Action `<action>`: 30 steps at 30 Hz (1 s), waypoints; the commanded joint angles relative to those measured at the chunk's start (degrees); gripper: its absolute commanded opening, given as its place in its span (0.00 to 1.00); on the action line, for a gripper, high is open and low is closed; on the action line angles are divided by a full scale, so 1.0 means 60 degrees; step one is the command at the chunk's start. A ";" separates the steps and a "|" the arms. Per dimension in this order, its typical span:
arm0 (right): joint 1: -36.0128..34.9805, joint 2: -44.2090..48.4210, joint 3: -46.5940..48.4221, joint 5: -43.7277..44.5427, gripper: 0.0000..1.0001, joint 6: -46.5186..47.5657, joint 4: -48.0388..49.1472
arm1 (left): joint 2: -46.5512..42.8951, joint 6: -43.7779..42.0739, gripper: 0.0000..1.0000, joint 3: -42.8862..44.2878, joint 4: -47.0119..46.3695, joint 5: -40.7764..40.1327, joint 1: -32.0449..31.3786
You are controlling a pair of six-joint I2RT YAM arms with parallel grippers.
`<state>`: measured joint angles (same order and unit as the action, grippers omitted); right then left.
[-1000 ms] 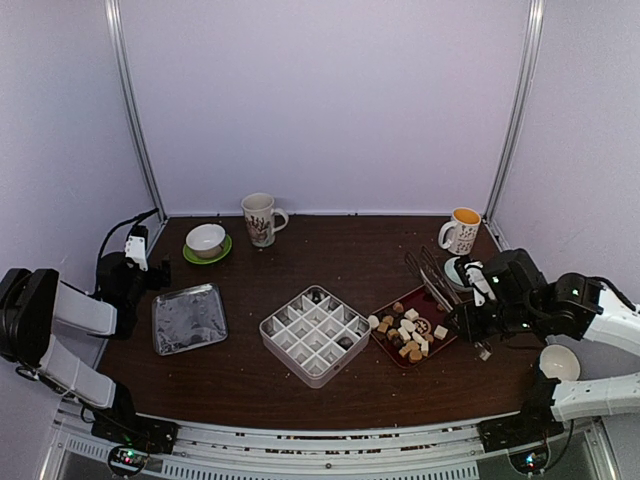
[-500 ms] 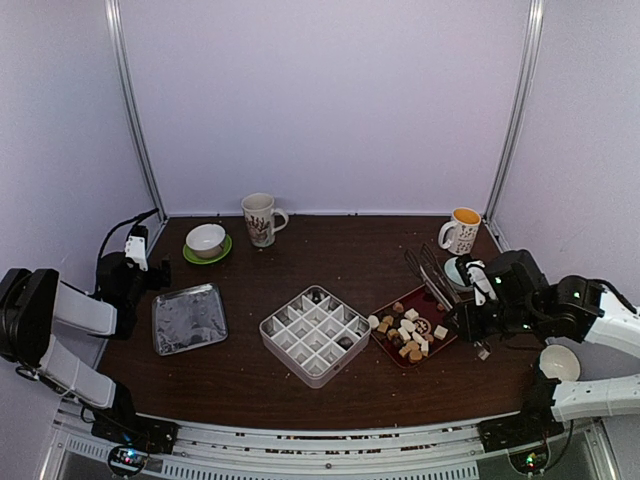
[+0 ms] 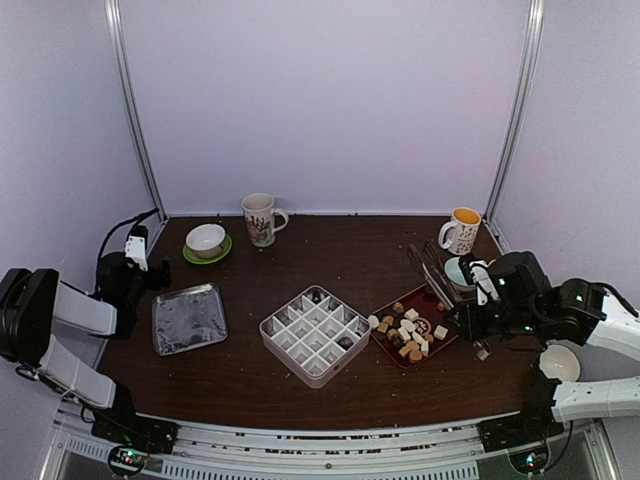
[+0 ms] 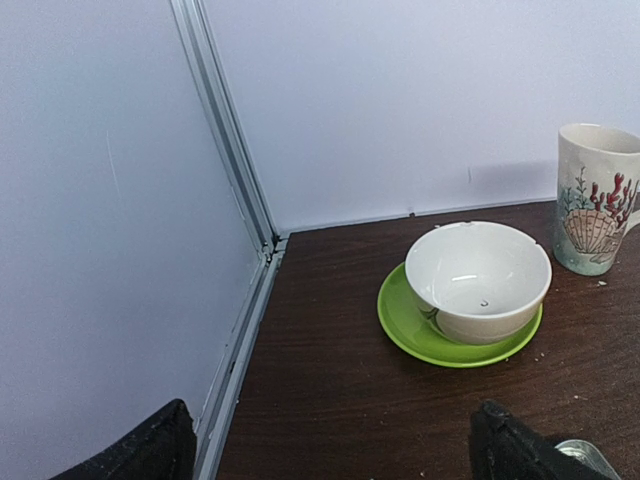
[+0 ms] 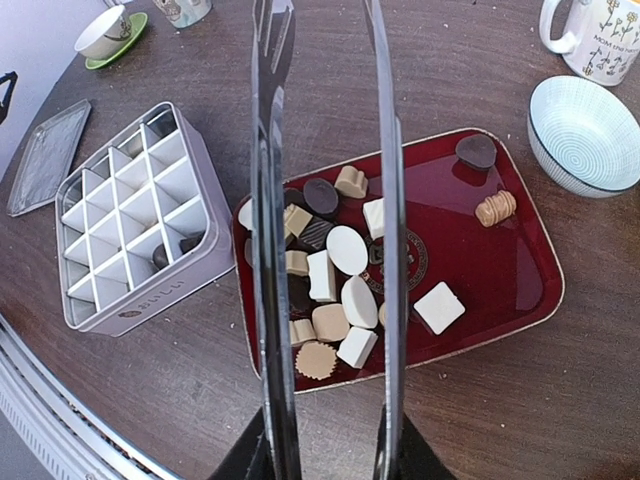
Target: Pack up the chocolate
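We've got R pincer [image 3: 474,320] clamped on tongs [image 5: 270,250], chocolate [image 3: 408,335] near at its 9 o'clock; wide-open L pincer [image 4: 330,452] sits well apart.

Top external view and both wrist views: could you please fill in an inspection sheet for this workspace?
Surface: dark wooden table, crumbs scattered on it.
Job's things: chocolates heaped on the red tray; the white grid box holds only a few pieces.
Clutter: flat silver tray, white bowl on green saucer, shell mug, second mug, blue-rimmed bowl, small white bowl beside the right arm.
Grippers: left fingers wide apart, empty; right fingers closed on the tongs, whose arms stand apart.
Cables: black cable beside the left arm.
Surroundings: plain pale walls, metal corner posts.
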<state>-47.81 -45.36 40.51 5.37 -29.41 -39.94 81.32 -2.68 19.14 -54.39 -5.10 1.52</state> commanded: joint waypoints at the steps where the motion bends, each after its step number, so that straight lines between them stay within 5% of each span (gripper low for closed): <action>1: 0.0042 0.0173 -0.0379 0.0194 0.33 -0.0689 0.0819 | 0.0055 0.0036 0.98 -0.0011 -0.0572 0.0001 0.0076; 19: 0.0136 -0.0454 -0.0234 0.0049 0.34 -0.2107 -0.1615 | 0.0053 0.0036 0.98 -0.0011 -0.0569 0.0001 0.0076; 30: 0.0186 -0.0475 0.0512 -0.1549 0.36 -0.2315 -0.4044 | 0.0055 0.0037 0.98 -0.0011 -0.0573 0.0001 0.0076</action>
<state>-46.98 -48.73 41.15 0.12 -42.48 -58.24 81.32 -2.68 19.14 -54.41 -5.10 1.52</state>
